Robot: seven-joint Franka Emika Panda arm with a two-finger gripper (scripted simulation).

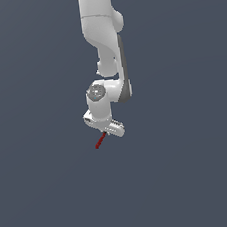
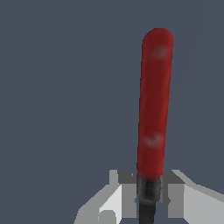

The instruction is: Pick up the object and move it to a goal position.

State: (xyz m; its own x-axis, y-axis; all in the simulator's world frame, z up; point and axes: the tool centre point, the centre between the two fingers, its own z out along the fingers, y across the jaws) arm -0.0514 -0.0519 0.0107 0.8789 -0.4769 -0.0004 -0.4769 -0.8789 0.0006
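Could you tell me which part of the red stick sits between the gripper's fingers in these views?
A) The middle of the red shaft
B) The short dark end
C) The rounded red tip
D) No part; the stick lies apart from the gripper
B: in the wrist view the fingers flank the dark end of the red stick, while the red shaft juts out free beyond the gripper.

The supporting surface is a uniform dark grey-blue plane. No edges, corners or resting items are discernible.
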